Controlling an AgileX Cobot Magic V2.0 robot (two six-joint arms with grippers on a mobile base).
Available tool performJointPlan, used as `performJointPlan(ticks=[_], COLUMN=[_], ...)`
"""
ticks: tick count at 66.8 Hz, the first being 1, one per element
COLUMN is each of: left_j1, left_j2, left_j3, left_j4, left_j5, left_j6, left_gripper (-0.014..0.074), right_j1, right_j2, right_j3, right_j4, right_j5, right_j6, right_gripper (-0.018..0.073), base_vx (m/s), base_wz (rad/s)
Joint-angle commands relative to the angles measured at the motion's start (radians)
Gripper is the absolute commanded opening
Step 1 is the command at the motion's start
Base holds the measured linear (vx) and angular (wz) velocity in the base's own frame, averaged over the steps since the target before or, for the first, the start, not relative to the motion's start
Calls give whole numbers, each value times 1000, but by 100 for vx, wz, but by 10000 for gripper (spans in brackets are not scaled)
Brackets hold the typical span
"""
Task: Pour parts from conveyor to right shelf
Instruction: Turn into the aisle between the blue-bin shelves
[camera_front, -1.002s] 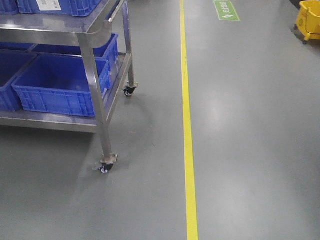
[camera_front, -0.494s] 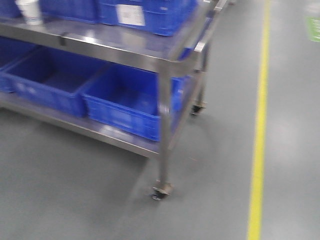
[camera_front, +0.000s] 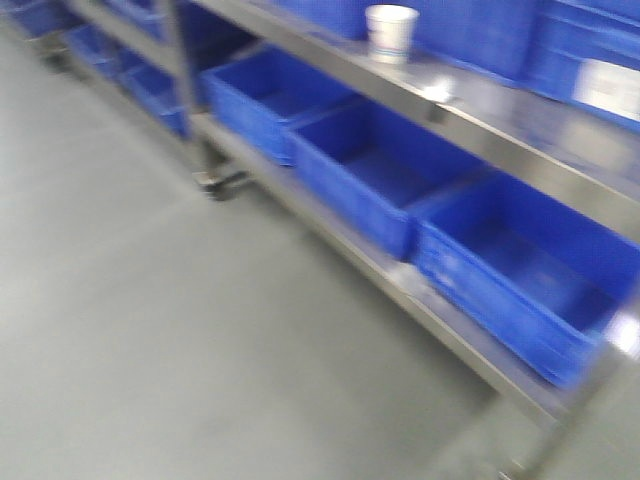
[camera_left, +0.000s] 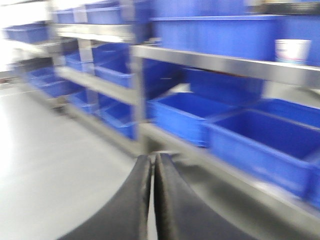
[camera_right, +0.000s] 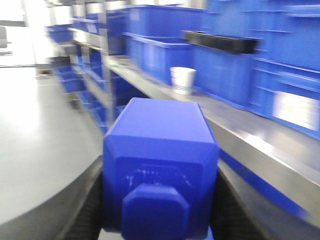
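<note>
**A:** where's the block (camera_right: 160, 150) at?

**B:** clamped in the right fingers (camera_right: 87, 207), knob facing the camera, right beside the shelf (camera_front: 470, 110) with the blue bins (camera_front: 380, 170).

**A:** left fingers (camera_left: 167, 210)?

**B:** pressed together, nothing in them. Pretty blurry all round tbh.
</note>
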Motion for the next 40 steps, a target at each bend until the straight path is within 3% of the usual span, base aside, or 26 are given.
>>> performJointPlan(ticks=[1, 40], left_j1=[-5, -5], left_j2=[-6, -6], left_j3=[-20, -20], left_j4=[-6, -6], left_j5=[-71, -71], left_j6=[-7, -7], left_gripper=[-6, -6], right_j1=[2, 2], right_j2=[9, 9], right_j3=[-25, -25], right_j4=[-14, -14], right_j5=[-84, -84], right_j6=[-9, -9], right_gripper=[-8, -8], base_vx=[24, 18], base_wz=[93, 82])
